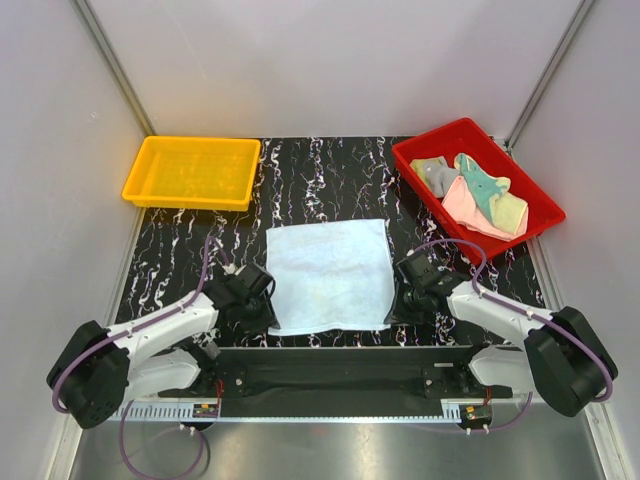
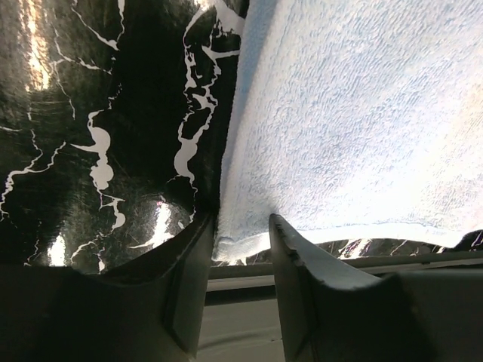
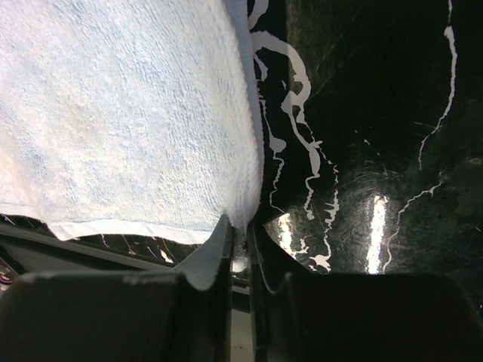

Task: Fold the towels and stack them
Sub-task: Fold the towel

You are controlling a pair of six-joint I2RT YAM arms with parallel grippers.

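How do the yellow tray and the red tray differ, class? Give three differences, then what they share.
The yellow tray sits far left and the red tray far right. The yellow tray holds nothing, while the red tray holds crumpled towels. The yellow tray lies square to the table; the red tray is turned at an angle. Both are shallow rectangular trays.
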